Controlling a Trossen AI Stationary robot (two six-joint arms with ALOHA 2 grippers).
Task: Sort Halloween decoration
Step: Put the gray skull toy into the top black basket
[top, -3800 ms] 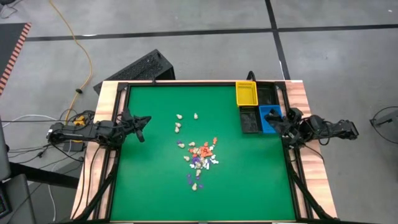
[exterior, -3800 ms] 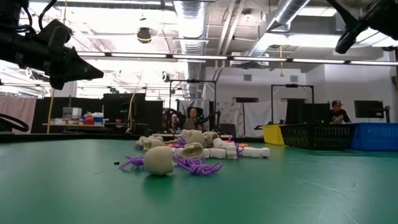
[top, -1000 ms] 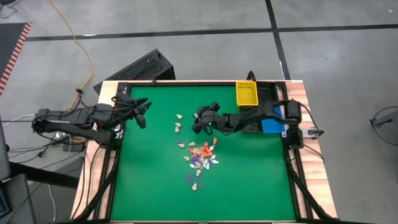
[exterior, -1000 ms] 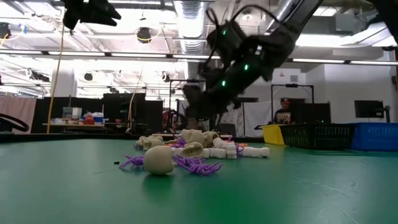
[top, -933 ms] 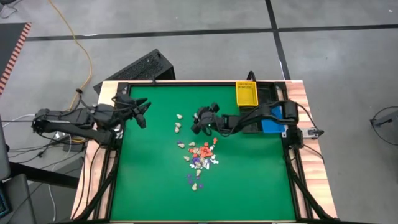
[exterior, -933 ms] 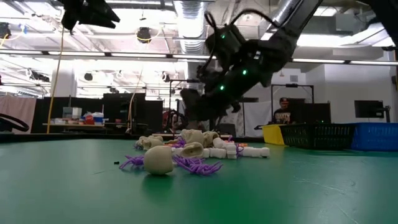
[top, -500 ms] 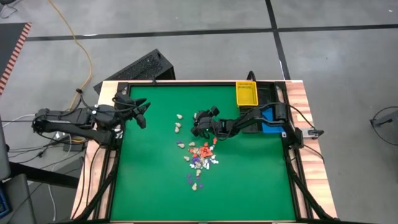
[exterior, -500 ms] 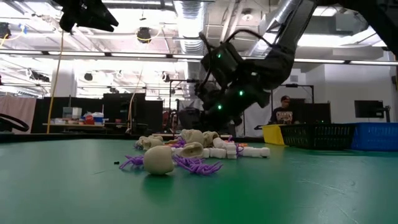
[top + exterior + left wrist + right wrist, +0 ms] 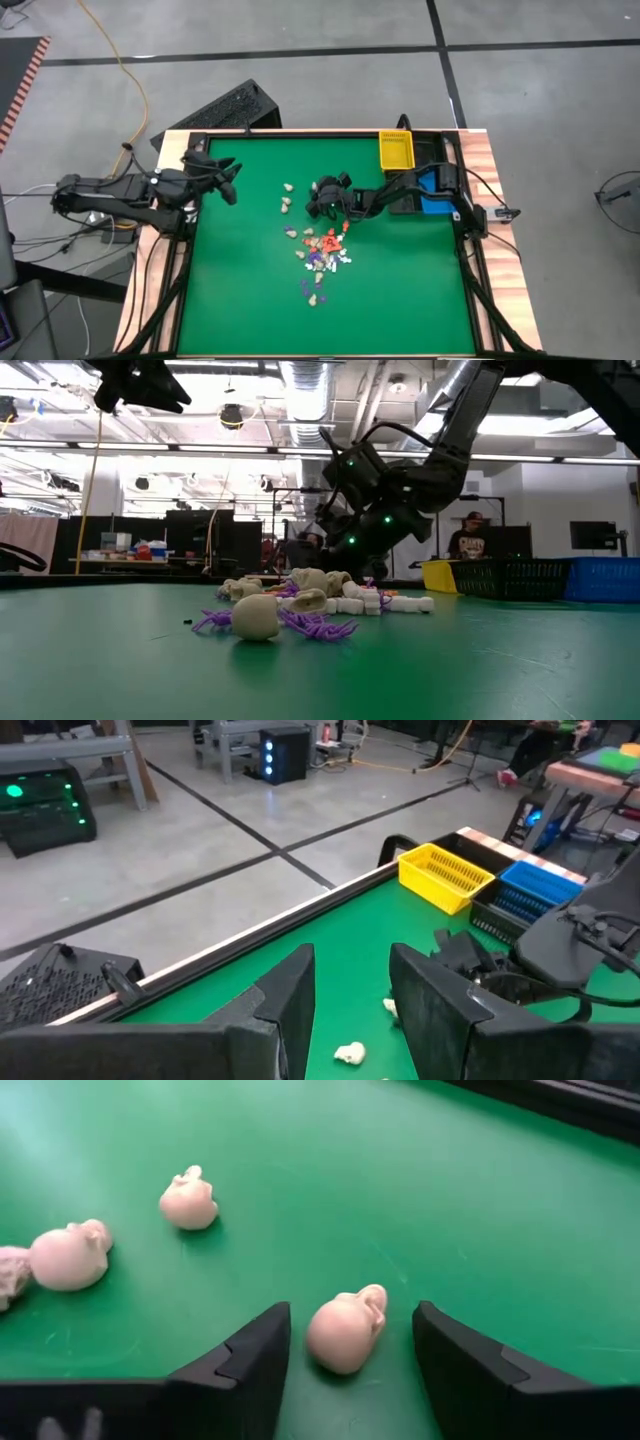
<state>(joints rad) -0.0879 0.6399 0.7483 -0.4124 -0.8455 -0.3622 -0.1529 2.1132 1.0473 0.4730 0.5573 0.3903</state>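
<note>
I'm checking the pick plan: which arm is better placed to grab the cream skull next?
Right. The right gripper already straddles a cream skull with open fingers, low over the mat. The left gripper hangs open near the table's left edge, far from any trinket.

The right gripper point(image 9: 318, 197) has reached out from beside the bins and now has a cream skull point(image 9: 346, 1329) between its open fingers.

A grey concrete floor point(image 9: 300, 60) crossed by dark lines surrounds the green surface point(image 9: 250, 300). A yellow cable point(image 9: 120, 70) trails beside it. Beyond it, ceiling ducts point(image 9: 300, 380) run above dark racks point(image 9: 200, 540).
</note>
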